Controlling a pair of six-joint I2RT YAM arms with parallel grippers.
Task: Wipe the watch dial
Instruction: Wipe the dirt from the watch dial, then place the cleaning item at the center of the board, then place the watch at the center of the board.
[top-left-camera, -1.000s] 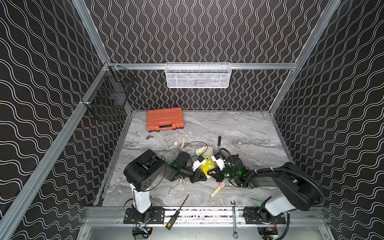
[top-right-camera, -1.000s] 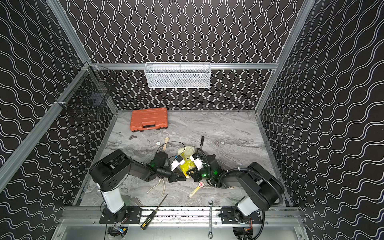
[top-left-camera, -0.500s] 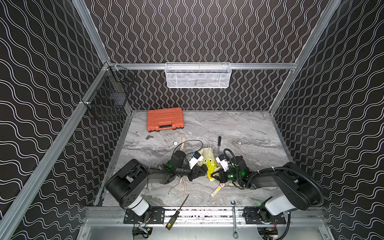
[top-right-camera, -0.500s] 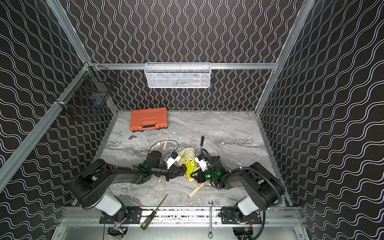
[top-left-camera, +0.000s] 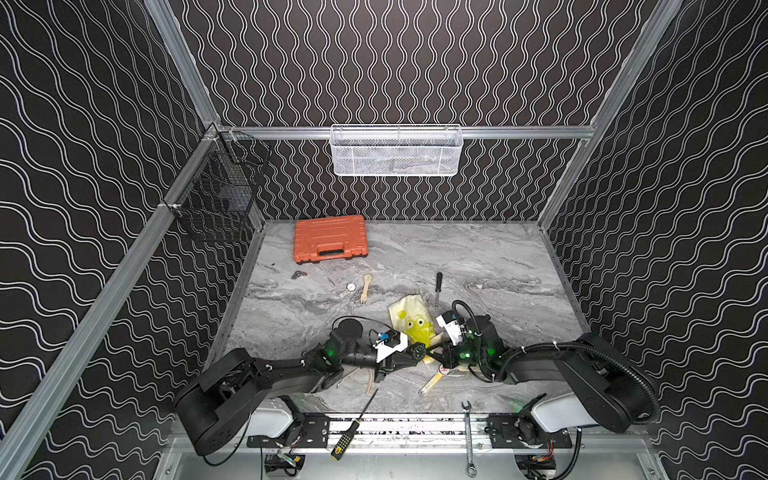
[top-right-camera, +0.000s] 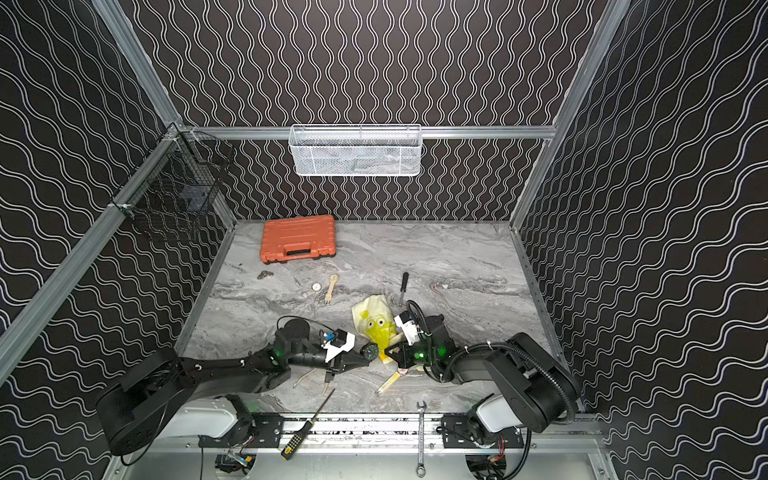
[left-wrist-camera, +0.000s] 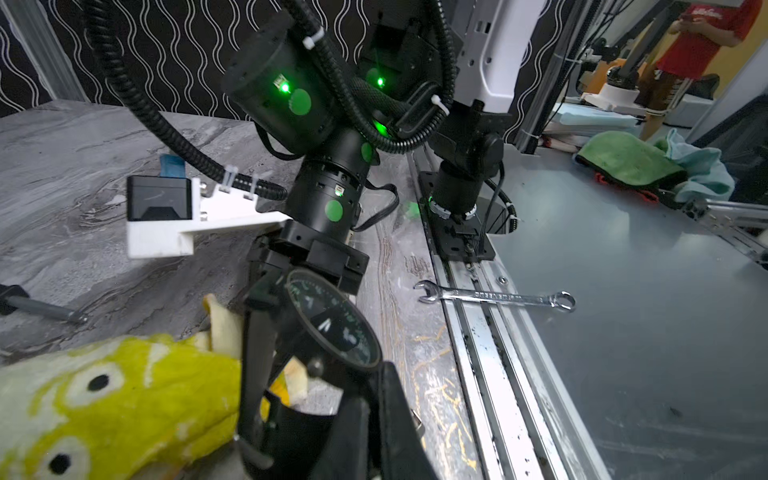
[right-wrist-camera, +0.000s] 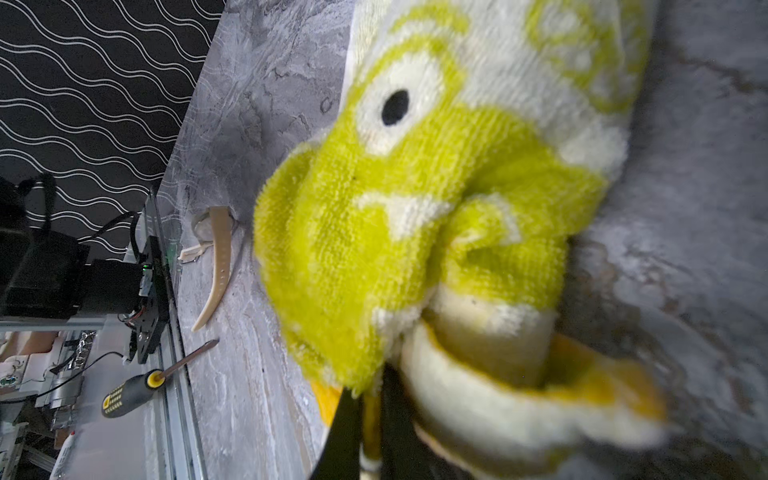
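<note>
Raising watch (top-left-camera: 419, 352) beside cloth (top-left-camera: 411, 325) | left claw (top-left-camera: 404, 360) pinches watch; right claw (top-left-camera: 434, 356) pinches cloth | dial (left-wrist-camera: 332, 326) now beside cloth, wipe ready.

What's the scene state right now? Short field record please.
left gripper: shut on watch
right gripper: shut on cloth
dial: uncovered; cloth beside it, not over it
table: orange case at the back
front edge: wrench, screwdriver
</note>
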